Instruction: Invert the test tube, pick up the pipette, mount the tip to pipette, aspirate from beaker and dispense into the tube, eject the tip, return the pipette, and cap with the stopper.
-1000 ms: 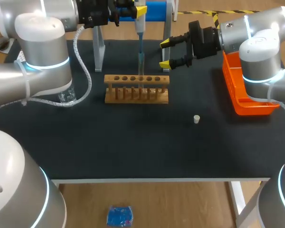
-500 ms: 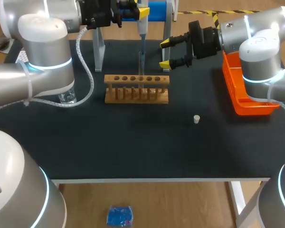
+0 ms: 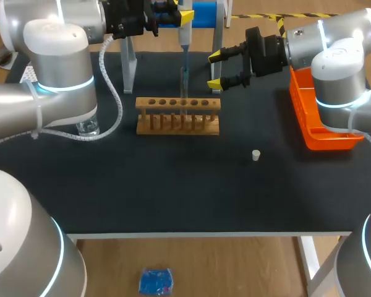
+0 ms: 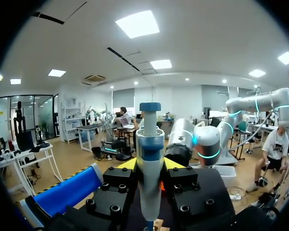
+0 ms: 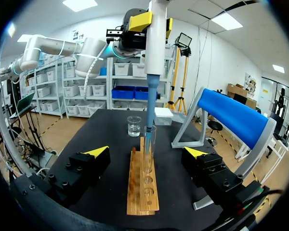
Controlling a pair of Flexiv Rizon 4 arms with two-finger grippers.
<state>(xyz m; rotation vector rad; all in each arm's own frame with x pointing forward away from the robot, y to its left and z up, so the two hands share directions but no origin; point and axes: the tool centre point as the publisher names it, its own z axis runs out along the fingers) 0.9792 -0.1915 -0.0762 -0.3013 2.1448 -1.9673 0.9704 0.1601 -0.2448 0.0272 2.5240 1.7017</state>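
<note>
Clamps pipette (image 3: pixel 184 37) between left gripper (image 4: pixel 150 163) fingers, top centre | sets its blue tip (image 5: pixel 150 106) in mouth of test tube (image 5: pixel 148 149) upright in wooden rack (image 3: pixel 178 116), upper middle | holds right gripper (image 3: pixel 214 69) wide open, empty, right of tube | leaves stopper (image 3: pixel 256 155) lying lower right of rack

The left arm (image 3: pixel 55 62) and right arm (image 3: pixel 340 62) are silver-grey with glowing cyan rings. A white coiled cable (image 3: pixel 102 60) hangs at the left arm's three o'clock. The left gripper (image 4: pixel 150 163) and right gripper (image 5: pixel 147 151) are black, screw-studded, yellow-tipped.
</note>
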